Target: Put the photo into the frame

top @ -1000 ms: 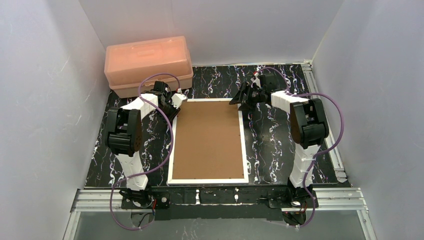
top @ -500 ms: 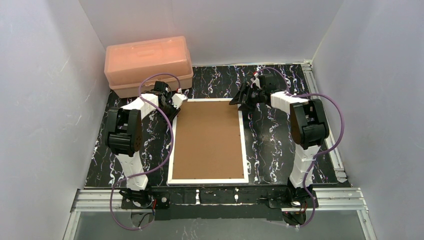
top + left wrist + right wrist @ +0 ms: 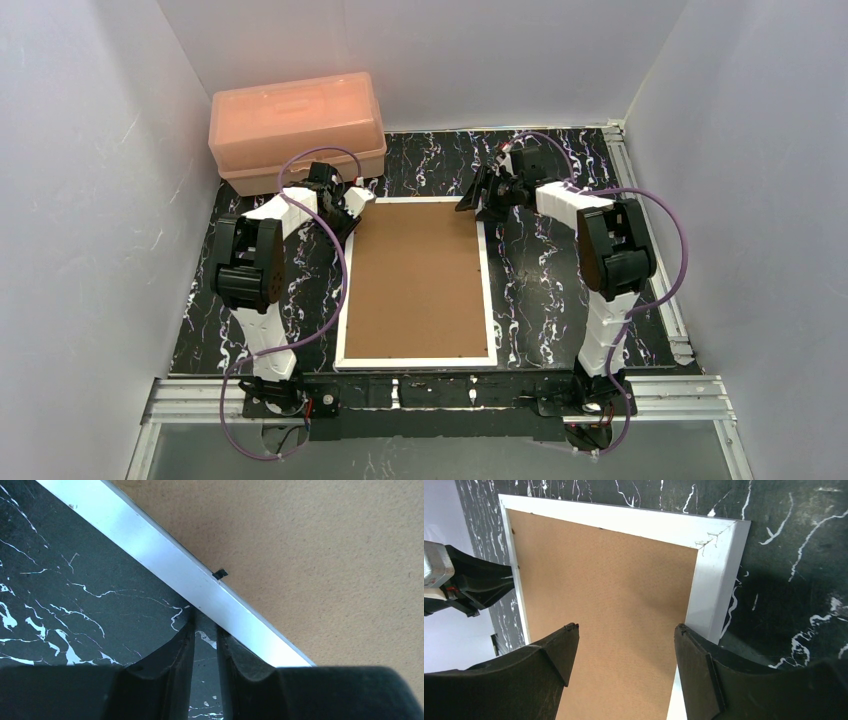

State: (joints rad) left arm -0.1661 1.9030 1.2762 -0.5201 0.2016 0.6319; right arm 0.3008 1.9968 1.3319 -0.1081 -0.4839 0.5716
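- Lying back-up at the centre of the worktop (image 3: 540, 270), the frame (image 3: 415, 358) is showing its white border all round, with the brown backing board (image 3: 420, 280) sitting inside it.
- Left pincer (image 3: 205, 625) is hovering at the frame's 11 o'clock corner. Its fingers are nearly together with a slim gap, gripping nothing, tips just beside the border.
- Right pincer (image 3: 626, 627) is hanging over the 1 o'clock corner, fingers spread wide and holding nothing.
- The photo is not showing in any view, so I cannot tell whether it is lying under the board.
- Judging progress:
  - If the photo is underneath, only fastening is remaining; one small black tab (image 3: 220, 573) is showing at the board's edge.
  - If not, lifting the board and loading are both outstanding.
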